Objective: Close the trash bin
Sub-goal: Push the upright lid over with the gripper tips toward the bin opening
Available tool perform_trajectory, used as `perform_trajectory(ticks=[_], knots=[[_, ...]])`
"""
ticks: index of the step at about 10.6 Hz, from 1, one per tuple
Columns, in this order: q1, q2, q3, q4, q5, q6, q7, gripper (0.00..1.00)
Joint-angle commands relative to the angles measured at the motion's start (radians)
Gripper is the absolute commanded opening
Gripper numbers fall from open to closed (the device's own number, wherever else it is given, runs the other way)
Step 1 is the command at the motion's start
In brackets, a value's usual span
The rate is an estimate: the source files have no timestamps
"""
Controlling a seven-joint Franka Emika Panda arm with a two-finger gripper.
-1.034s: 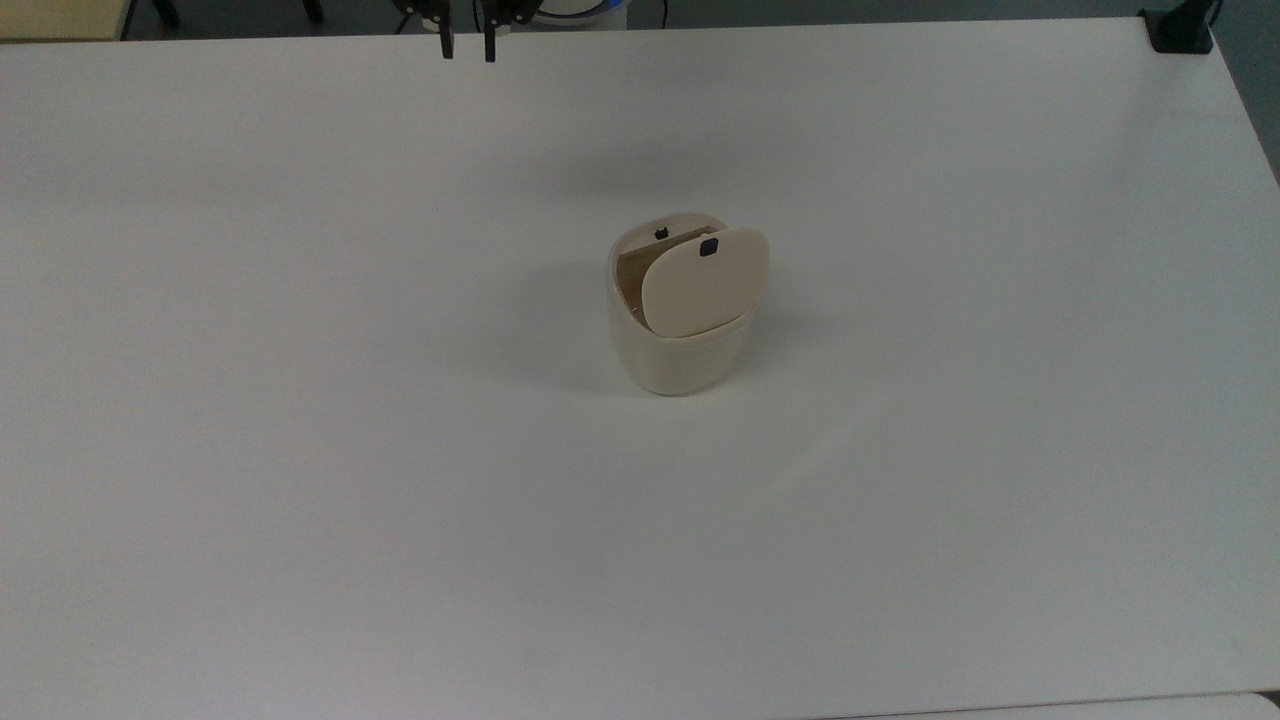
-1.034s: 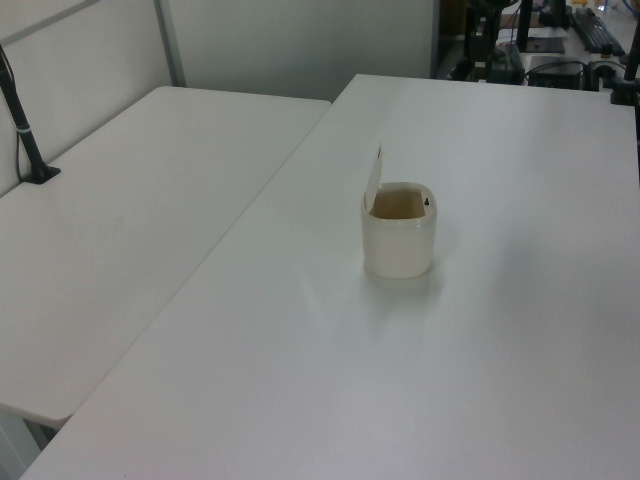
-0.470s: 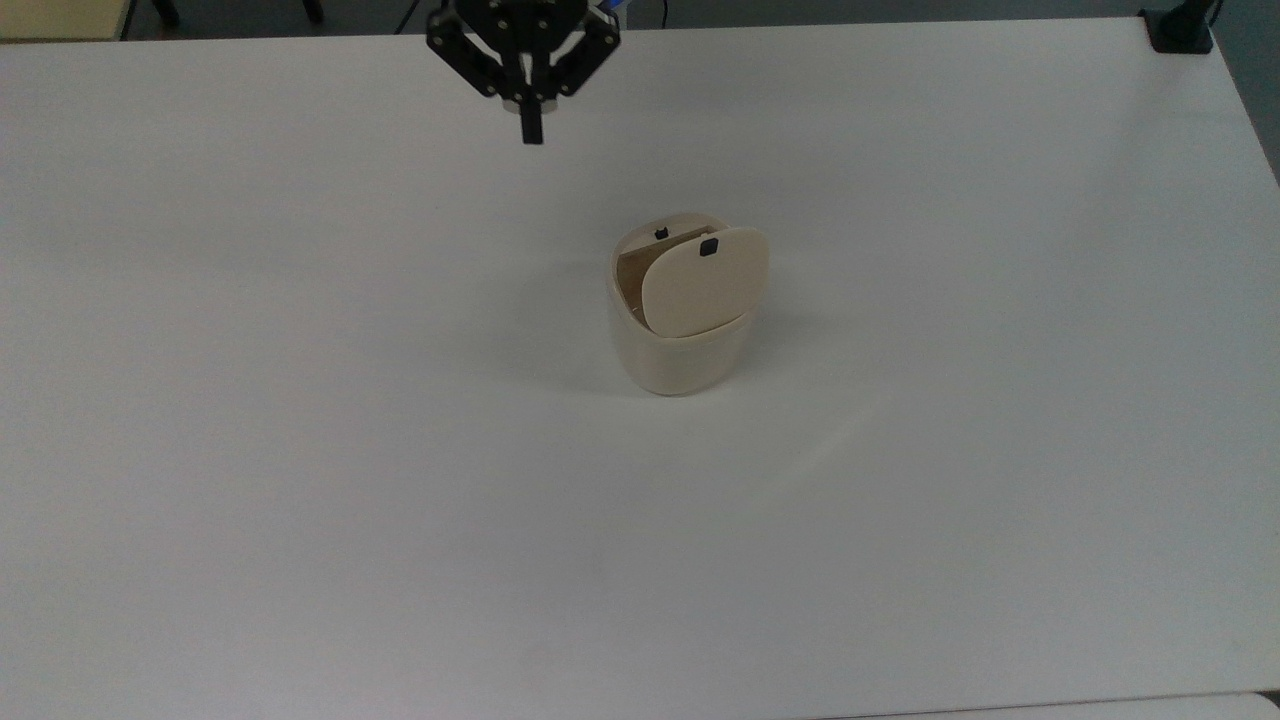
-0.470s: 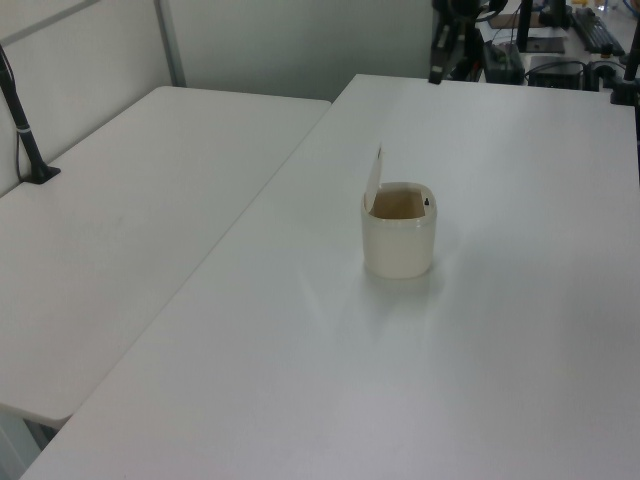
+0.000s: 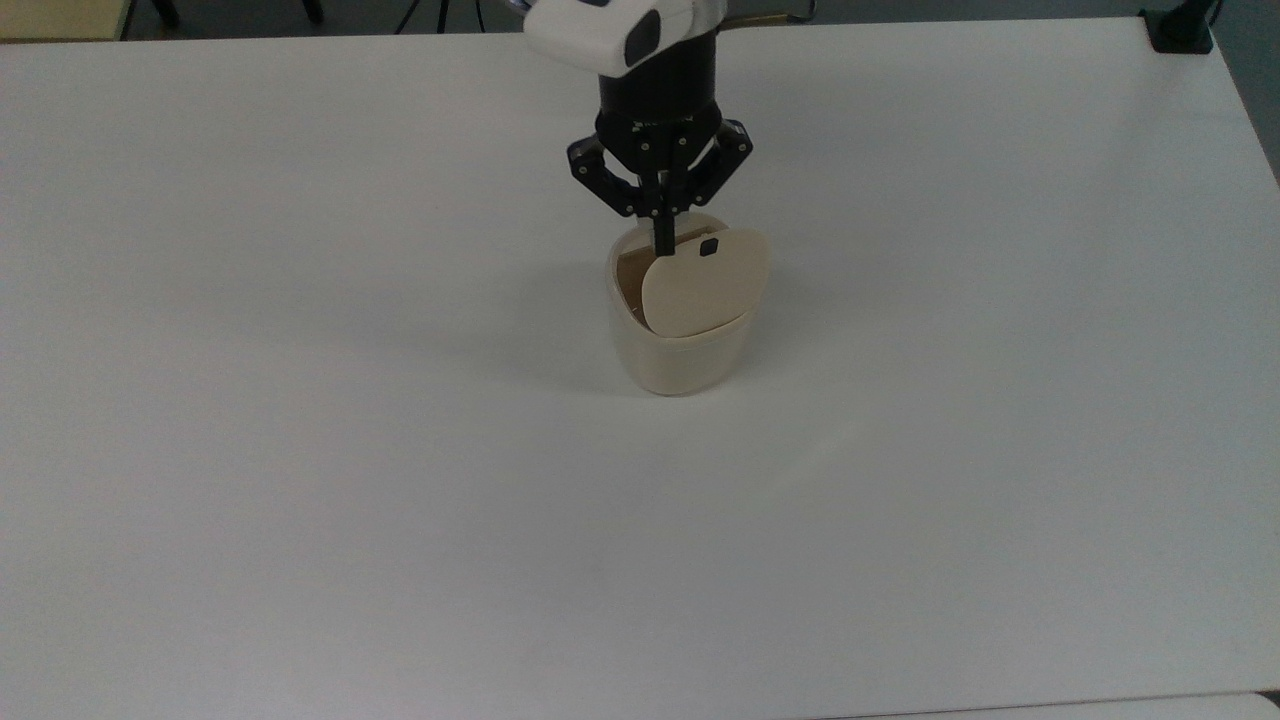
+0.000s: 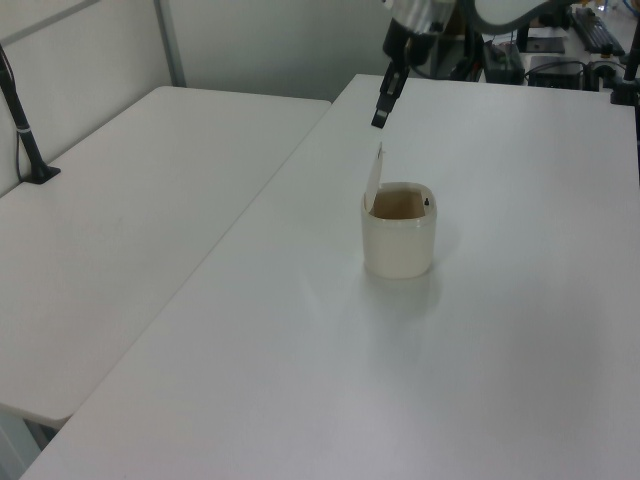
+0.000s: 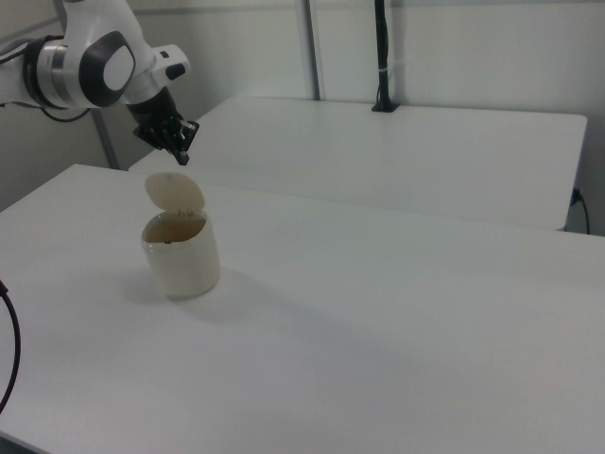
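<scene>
The cream-beige trash bin (image 5: 680, 350) stands near the middle of the white table (image 5: 300, 450). Its flat lid (image 5: 700, 285) is hinged up and stands almost upright, with a small black square mark near its top edge. The bin's mouth is uncovered in the left view (image 6: 398, 245) and the right view (image 7: 181, 255). My gripper (image 5: 663, 245) hangs just above and behind the lid's top edge, shut, with nothing held. In the left view the gripper (image 6: 378, 120) is a little above the lid (image 6: 374, 180); in the right view the gripper (image 7: 181, 159) sits just over the lid (image 7: 174, 192).
A second white table (image 6: 120, 200) adjoins this one, with a black post (image 6: 25, 130) clamped to its far edge. A black clamp (image 5: 1180, 30) sits at the top view's upper right corner. The arm (image 5: 640, 60) reaches in from the table's far edge.
My gripper has come from the table's far edge to just above the bin's raised lid, and its fingers have shut. The bin and lid have not moved.
</scene>
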Motion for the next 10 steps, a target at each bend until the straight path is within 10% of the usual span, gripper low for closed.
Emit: perform_trajectory(ticks=[1,10], knots=[[0.059,0.003,-0.008,-0.012,0.001,0.025,-0.009,0.0],[0.064,0.017,-0.01,-0.024,-0.112,-0.266,-0.011,0.0]])
